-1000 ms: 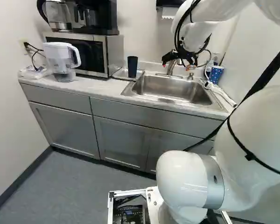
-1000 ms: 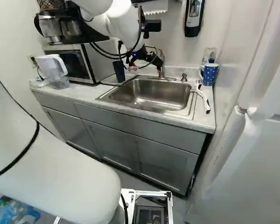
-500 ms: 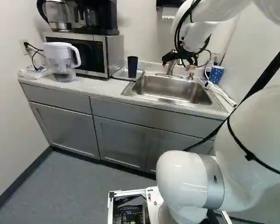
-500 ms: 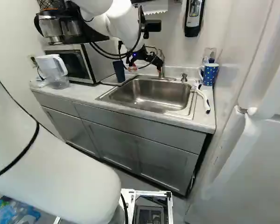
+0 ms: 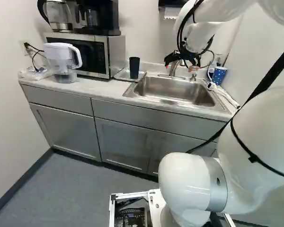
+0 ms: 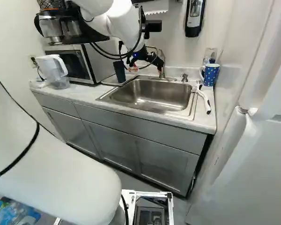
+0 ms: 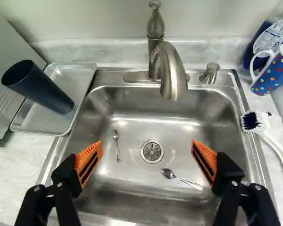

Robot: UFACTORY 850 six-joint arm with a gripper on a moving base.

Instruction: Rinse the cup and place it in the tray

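Note:
My gripper (image 5: 181,65) hangs above the sink in the left base view. In the wrist view the gripper (image 7: 147,149) is open, its orange pads wide apart over the sink basin (image 7: 132,122) with nothing between them. A dark blue cup (image 7: 42,90) stands upright in the metal tray (image 7: 32,121), beside the sink and away from the fingers. The same cup (image 6: 119,71) shows near the microwave in the right base view. The faucet (image 7: 173,73) reaches over the basin ahead of the gripper. No water runs.
Two spoons (image 7: 168,173) lie in the basin near the drain. A dotted mug (image 7: 275,70), a blue bottle (image 7: 263,41) and a white brush (image 7: 275,141) are on the sink's other side. A water pitcher (image 5: 63,61) and the microwave (image 5: 87,54) stand beyond the tray.

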